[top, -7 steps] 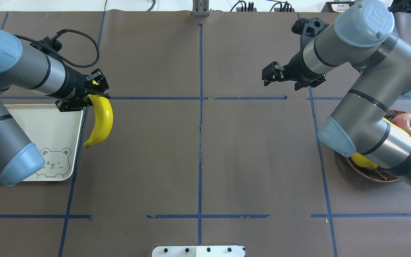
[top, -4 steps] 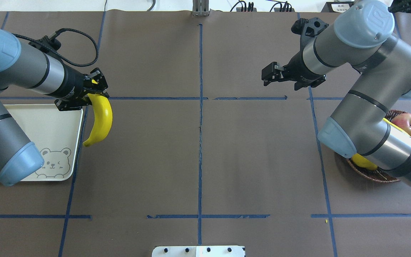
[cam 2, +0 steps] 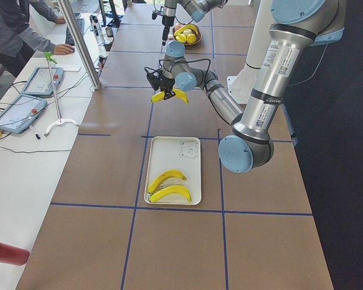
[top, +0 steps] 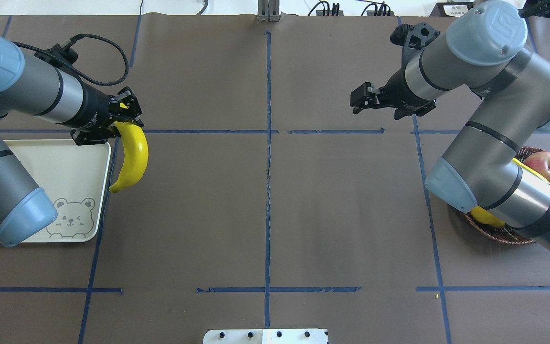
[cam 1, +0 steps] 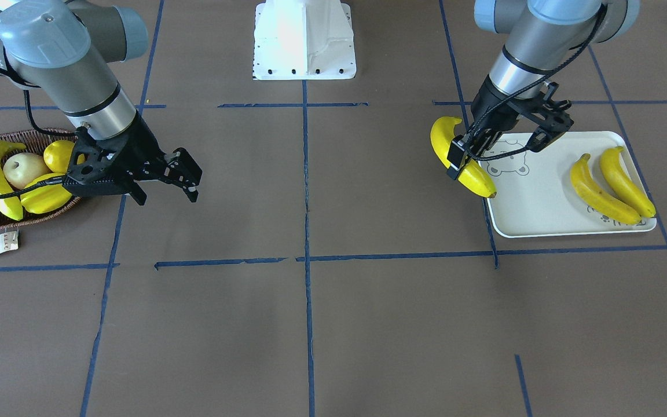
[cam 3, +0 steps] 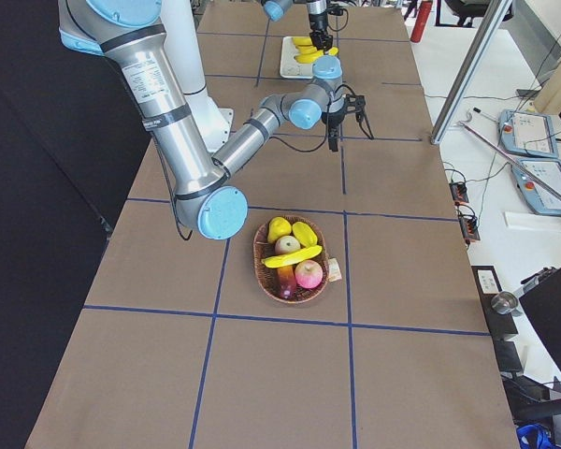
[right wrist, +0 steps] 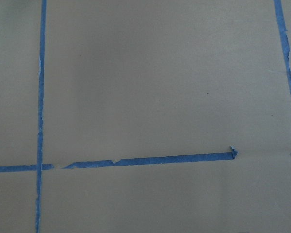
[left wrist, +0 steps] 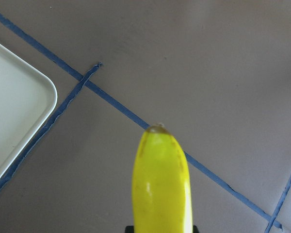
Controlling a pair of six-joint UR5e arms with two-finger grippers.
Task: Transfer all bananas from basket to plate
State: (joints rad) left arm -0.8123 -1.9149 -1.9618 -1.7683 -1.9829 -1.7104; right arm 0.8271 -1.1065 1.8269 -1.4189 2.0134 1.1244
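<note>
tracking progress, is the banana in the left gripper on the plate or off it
Off it. The left gripper holds the banana over bare table beside the plate; the wrist view shows table under its tip.

only a "ur" mark on the right arm's blue joint cap

Barely anything moved: the left gripper and its banana slid a little up and to the left in the overhead frame, so the banana's lower tip now sits closer to the plate edge.
</note>
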